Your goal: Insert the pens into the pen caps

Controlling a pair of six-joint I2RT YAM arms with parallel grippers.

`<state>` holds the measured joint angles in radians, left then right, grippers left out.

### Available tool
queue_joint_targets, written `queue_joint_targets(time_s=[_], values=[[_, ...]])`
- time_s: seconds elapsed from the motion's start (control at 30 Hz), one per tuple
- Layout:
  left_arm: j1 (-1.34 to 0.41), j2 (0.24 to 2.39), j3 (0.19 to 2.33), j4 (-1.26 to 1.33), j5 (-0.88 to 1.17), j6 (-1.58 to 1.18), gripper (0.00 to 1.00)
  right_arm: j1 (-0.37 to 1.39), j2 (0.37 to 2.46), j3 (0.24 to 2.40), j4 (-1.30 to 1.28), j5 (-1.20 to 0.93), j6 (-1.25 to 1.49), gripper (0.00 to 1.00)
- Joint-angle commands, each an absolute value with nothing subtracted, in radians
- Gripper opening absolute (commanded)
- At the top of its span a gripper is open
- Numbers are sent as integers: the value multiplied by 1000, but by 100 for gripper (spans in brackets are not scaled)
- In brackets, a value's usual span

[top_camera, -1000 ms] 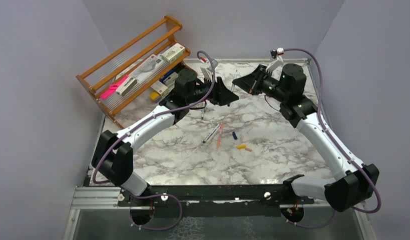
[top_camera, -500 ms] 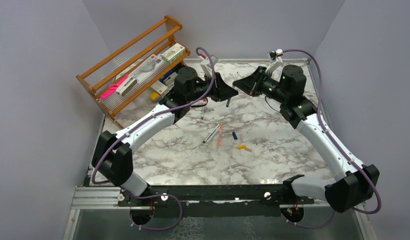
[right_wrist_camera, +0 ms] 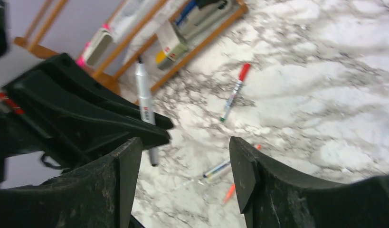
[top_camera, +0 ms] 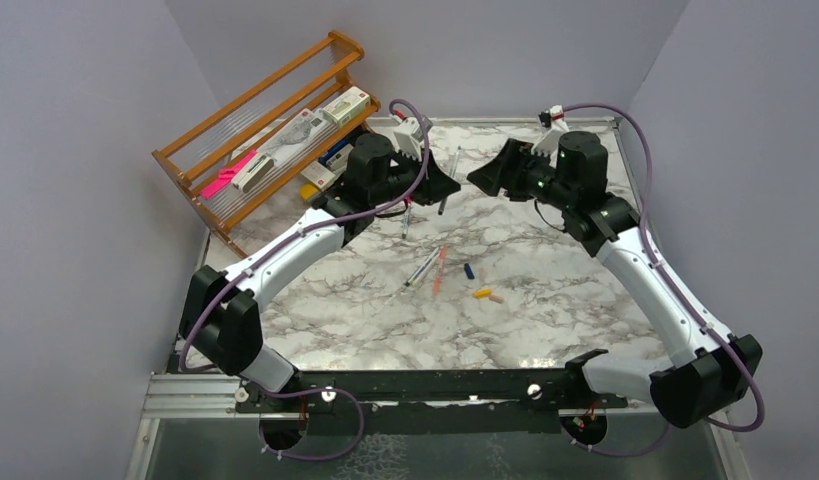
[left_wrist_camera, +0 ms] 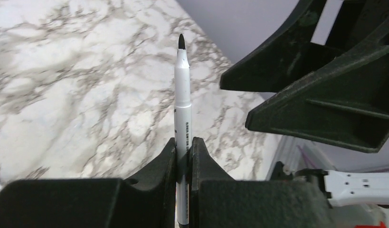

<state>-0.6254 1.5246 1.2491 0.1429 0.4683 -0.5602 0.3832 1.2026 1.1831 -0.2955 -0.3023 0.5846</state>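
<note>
We can read no words or numbers anywhere. The grey-white pen (left_wrist_camera: 183, 95) clamped in the left end effector (left_wrist_camera: 184, 142) carries a line of small dark print along its barrel, too fine for us to make out; from the right wrist view the same barrel shows a small red mark. The boxes (top_camera: 345, 103) on the wooden rack (top_camera: 343, 44) at the worktop's (top_camera: 545, 320) far left corner bear printed labels, equally illegible to us

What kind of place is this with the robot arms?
Probably a robot lab test booth: two arms bolted at a marble-patterned table, plain walls boxing it in, and pens scattered like practice props.
</note>
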Motion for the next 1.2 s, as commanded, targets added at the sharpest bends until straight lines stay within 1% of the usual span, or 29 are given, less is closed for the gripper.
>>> queue_joint_targets(time_s=[0.0, 0.03, 0.07, 0.1, 0.17, 0.2, 0.27, 0.3, 0.37, 0.4, 0.47, 0.53, 0.63, 0.73, 0.8, 0.83, 0.97, 1.03, 1.17], values=[[-619, 1451, 1273, -24, 322, -389, 0, 385, 1265, 1227, -613, -188, 506, 63], [-616, 1446, 1270, -34, 311, -383, 0, 385, 1281, 1219, -675, -177, 501, 56], [-613, 1442, 1263, -37, 308, -382, 0, 385, 1294, 1201, -721, -171, 496, 45], [-611, 1441, 1256, -36, 307, -384, 0, 385, 1301, 1177, -755, -174, 476, 35], [-609, 1443, 1238, -23, 314, -396, 0, 387, 1310, 1125, -807, -181, 474, 21], [-608, 1446, 1231, -11, 320, -404, 0, 388, 1303, 1094, -810, -173, 474, 16], [-607, 1454, 1219, 7, 328, -421, 0, 387, 1294, 1060, -809, -142, 472, 14], [-607, 1458, 1215, 17, 333, -428, 0, 388, 1298, 1051, -812, -142, 470, 16], [-607, 1469, 1209, 30, 339, -442, 0, 389, 1325, 1034, -826, -157, 471, 29], [-607, 1475, 1211, 32, 337, -446, 0, 390, 1338, 1022, -834, -156, 478, 32], [-607, 1481, 1213, 29, 327, -448, 0, 394, 1345, 993, -831, -157, 489, 36], [-607, 1486, 1211, 21, 308, -451, 0, 395, 1341, 966, -823, -173, 500, 44], [-607, 1489, 1207, 12, 288, -452, 0, 406, 1334, 934, -814, -199, 528, 59], [-607, 1488, 1199, -1, 240, -466, 0, 427, 1318, 912, -795, -194, 595, 69], [-607, 1479, 1189, -12, 143, -495, 0, 449, 1290, 898, -776, -154, 676, 69], [-607, 1470, 1182, -17, 99, -515, 0, 465, 1269, 893, -769, -114, 735, 66], [-607, 1443, 1161, -34, -20, -567, 0, 599, 1180, 867, -747, 136, 1025, 62], [-607, 1433, 1160, -49, -57, -581, 0, 639, 1196, 869, -775, 196, 1149, 60], [-607, 1414, 1155, -70, -103, -584, 0, 653, 1294, 897, -865, 240, 1268, 54]])
